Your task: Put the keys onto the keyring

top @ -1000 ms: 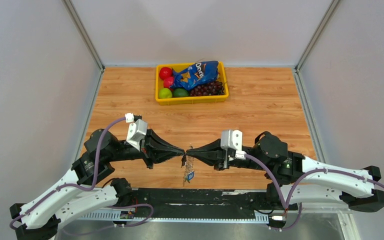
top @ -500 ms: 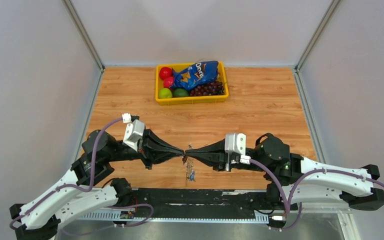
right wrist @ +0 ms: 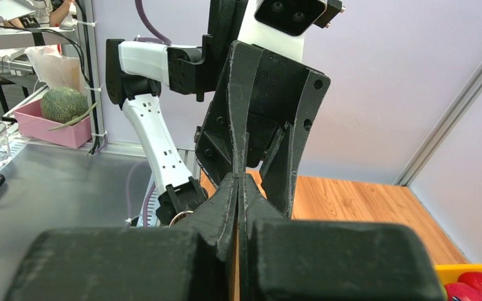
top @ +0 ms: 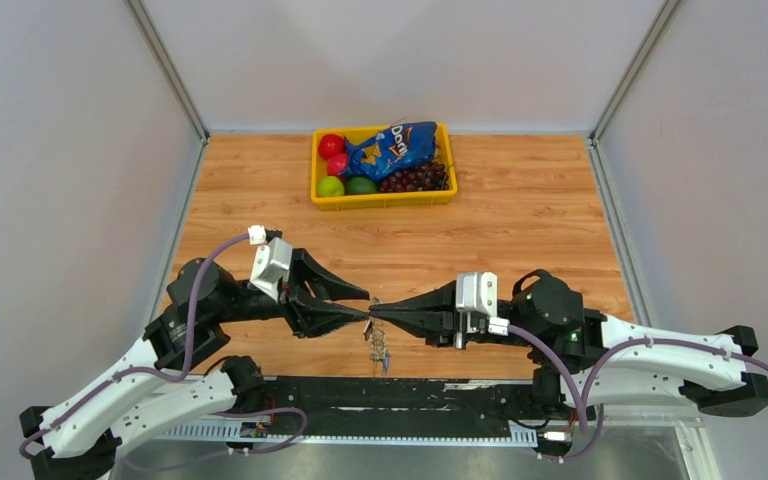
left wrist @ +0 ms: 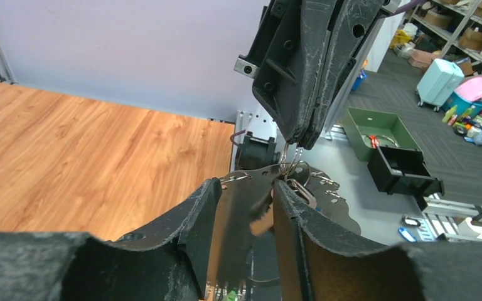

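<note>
Left claw (top: 363, 306): reaches in from 9 o'clock, high over the near part of the wooden table (top: 520, 230), with its two fingers (left wrist: 202, 210) parted to a middling gap. Clamps nothing, as far as can be seen. Keyring (left wrist: 241, 191): shows as a silvery band lying in that gap, close to the finger on the 3 o'clock side in the left wrist view; cannot tell whether touching. Wire loops (left wrist: 292, 157): thin and silvery, rise from the band's far end toward 12 o'clock in that same view. Keys (left wrist: 302, 188): bunch just behind the loops, partly hidden by the finger. Right claw (top: 378, 308): comes in from 3 o'clock, almost tip to tip with the left one, pressed fully closed and pinching the wire loops at its very tips. Seen from above, the whole little metal bundle: dangles from that meeting point toward 6 o'clock, close to the table's near edge. Far off at 12 o'clock: yellow bin (top: 382, 199), loaded with a blue chip bag (top: 395, 148), red fruit (top: 331, 145), green fruit (top: 331, 186) and dark grapes (top: 420, 177).
</note>
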Controlling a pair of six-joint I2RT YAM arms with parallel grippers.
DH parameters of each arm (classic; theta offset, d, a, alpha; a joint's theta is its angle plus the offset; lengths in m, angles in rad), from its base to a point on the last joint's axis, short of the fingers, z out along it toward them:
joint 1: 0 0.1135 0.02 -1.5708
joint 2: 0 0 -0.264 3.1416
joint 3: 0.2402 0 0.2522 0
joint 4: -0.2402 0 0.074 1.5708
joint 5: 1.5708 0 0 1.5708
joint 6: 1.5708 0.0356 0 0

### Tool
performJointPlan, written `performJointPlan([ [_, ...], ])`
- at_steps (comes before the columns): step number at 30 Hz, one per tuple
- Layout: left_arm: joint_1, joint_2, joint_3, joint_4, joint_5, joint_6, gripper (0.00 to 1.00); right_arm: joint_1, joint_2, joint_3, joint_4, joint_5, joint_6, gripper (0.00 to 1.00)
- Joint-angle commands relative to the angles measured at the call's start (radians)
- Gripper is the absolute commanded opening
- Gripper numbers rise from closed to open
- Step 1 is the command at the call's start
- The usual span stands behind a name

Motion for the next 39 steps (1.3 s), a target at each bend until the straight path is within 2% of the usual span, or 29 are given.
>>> performJointPlan([
  [1,0.002,-0.003,-0.005,0.045,0.008,-0.005,0.48,0.009,0.000,0.027,0.082,0.007,-0.011,0.00],
  [6,0.002,-0.025,-0.006,0.041,0.018,-0.003,0.53,0.012,-0.002,0.028,0.079,0.017,-0.014,0.00],
  [15,0.001,-0.075,0.023,-0.054,-0.043,0.041,0.56,0.023,-0.001,0.031,0.075,0.032,-0.022,0.00],
  [26,0.002,-0.043,-0.002,0.059,0.004,-0.012,0.57,0.032,0.023,0.045,0.079,0.039,-0.031,0.00],
  [39,0.001,-0.031,-0.019,0.096,0.037,-0.031,0.57,0.038,0.027,0.053,0.092,0.050,-0.039,0.00],
])
